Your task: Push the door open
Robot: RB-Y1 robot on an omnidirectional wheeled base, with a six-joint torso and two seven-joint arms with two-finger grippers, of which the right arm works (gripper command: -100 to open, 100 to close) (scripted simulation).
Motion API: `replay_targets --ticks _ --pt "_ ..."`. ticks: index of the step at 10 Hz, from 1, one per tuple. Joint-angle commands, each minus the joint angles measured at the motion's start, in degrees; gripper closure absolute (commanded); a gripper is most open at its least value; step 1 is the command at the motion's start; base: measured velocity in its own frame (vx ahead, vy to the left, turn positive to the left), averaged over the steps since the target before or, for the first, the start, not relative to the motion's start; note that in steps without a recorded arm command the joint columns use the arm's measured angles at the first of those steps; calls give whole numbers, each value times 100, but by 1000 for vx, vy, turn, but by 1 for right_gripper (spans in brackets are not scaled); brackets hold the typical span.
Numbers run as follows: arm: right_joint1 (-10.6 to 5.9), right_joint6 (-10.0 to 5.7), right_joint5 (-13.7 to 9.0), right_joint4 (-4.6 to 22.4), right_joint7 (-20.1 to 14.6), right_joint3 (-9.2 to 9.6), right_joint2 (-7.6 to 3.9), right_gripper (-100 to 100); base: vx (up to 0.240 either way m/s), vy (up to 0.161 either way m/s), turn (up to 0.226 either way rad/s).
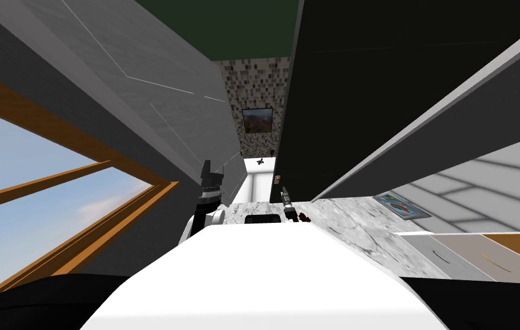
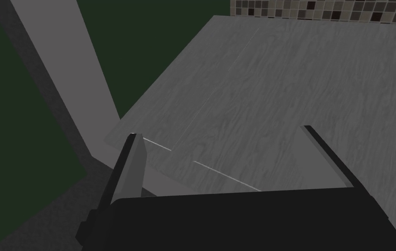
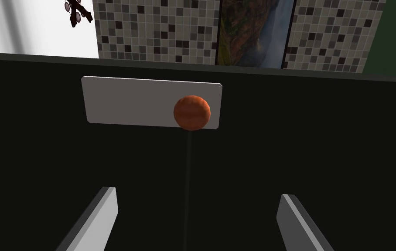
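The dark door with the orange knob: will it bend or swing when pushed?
Probably it swings as one stiff piece: the door looks like a flat, solid slab. It may feel heavy, being tall and broad in the head view. The round knob looks smooth, so the open right gripper might slip there; the flat face seems safer.

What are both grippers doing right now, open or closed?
Left gripper: open, holding nothing.
Right gripper: open, holding nothing, pointed at the dark door.
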Motion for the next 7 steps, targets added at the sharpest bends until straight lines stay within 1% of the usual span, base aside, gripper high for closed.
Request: replay_targets --ticks 1,3,4,6,7 --pt "-61 16 -11 46 12 -27 -57 -100 196 -4 25" --pt "-134 19 -26 121 22 -60 -71 -100 216 3 18" --pt "-170 20 -33 159 28 -77 -57 -100 208 -1 18" --pt "-249 24 -49 241 39 -113 22 -100 208 16 19" --pt "-287 25 -57 279 44 -130 94 -100 189 -14 8"
